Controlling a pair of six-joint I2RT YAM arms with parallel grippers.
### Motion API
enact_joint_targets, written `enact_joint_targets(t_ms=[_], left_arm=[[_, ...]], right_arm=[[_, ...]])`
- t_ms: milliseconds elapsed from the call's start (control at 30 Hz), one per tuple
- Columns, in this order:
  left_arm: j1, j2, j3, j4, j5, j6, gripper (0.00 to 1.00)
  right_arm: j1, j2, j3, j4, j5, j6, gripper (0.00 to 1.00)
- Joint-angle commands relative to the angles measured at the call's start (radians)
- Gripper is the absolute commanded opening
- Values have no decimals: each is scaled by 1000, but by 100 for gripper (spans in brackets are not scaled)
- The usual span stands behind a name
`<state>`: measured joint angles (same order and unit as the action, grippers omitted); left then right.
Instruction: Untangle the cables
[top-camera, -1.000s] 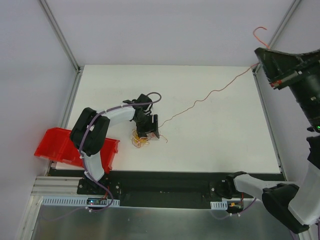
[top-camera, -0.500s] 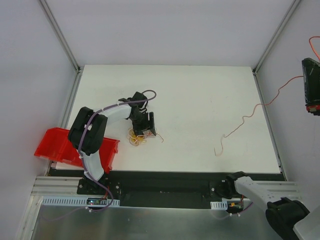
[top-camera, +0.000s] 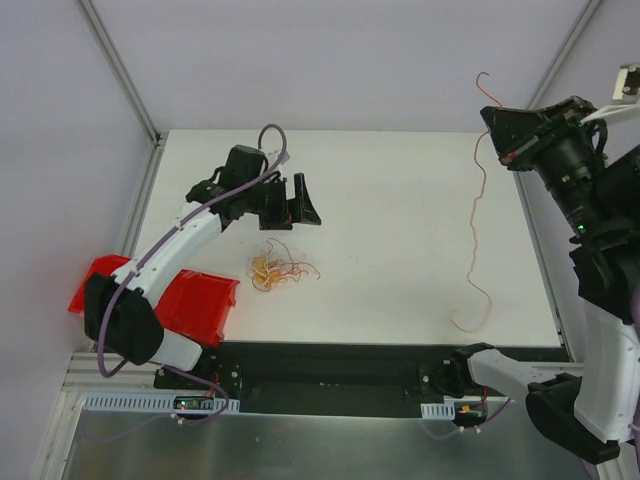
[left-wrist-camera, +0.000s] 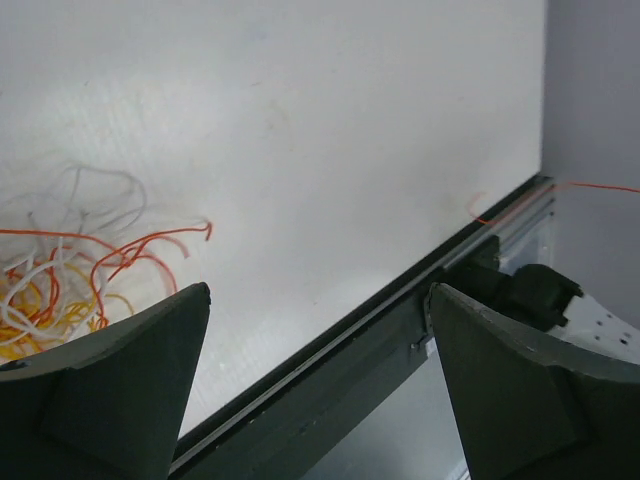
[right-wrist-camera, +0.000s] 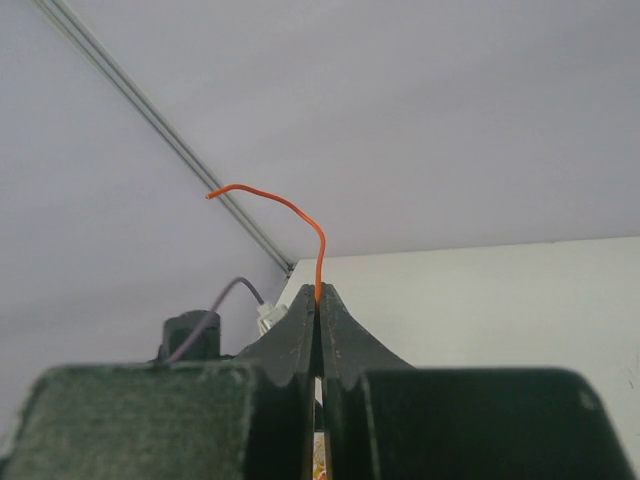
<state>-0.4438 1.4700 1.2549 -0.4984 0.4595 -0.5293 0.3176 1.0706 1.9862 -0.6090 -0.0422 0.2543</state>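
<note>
The cables (top-camera: 275, 270) lie as a small tangle of orange-yellow, red and whitish strands on the white table (top-camera: 400, 200). They also show at the left of the left wrist view (left-wrist-camera: 70, 270). My left gripper (top-camera: 298, 212) hangs above and behind the tangle, open and empty, and its jaws stand wide apart in its wrist view (left-wrist-camera: 320, 290). My right gripper (top-camera: 493, 125) is raised at the far right, shut on one orange-red strand (top-camera: 472, 230). That strand hangs down to the table near the front right. Its short end curls above the shut fingers (right-wrist-camera: 290, 207).
A red bin (top-camera: 200, 300) stands off the table's front left corner, under the left arm. The table's black front rail (left-wrist-camera: 330, 340) runs below the left gripper. Metal frame posts rise at the back corners (top-camera: 120, 65).
My left gripper has lifted off the tangle, moved back and opened. My right gripper has swung with the strand, whose free end has left the tangle and now hangs over the table's right side.
</note>
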Motion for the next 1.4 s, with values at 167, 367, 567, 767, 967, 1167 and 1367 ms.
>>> enact_joint_targets(t_ms=[167,367,567,767,967,1167,1367], left_arm=[[1,-148,37,119,154,-37,86],[-44,-113,31,152,182,-57,85],[-88,-85,12,164,166,-61,82],[-99,-36,14,164,169,-70,86],[-104,27,28,164,153,-120,81],[-107,46,26,149,160,-97,77],[-107,50,52,46,140,-9,77]], right_arm=[[-5,-7,-111,80,-146,86,0],[-3,-112,-438,78,-203,158,0],[-3,-181,-650,-26,-254,117,0],[-3,-209,-649,-100,-163,8,0],[-5,-74,-731,7,-289,49,0],[11,132,-811,172,-421,128,0],[32,444,-686,261,-467,158,0]])
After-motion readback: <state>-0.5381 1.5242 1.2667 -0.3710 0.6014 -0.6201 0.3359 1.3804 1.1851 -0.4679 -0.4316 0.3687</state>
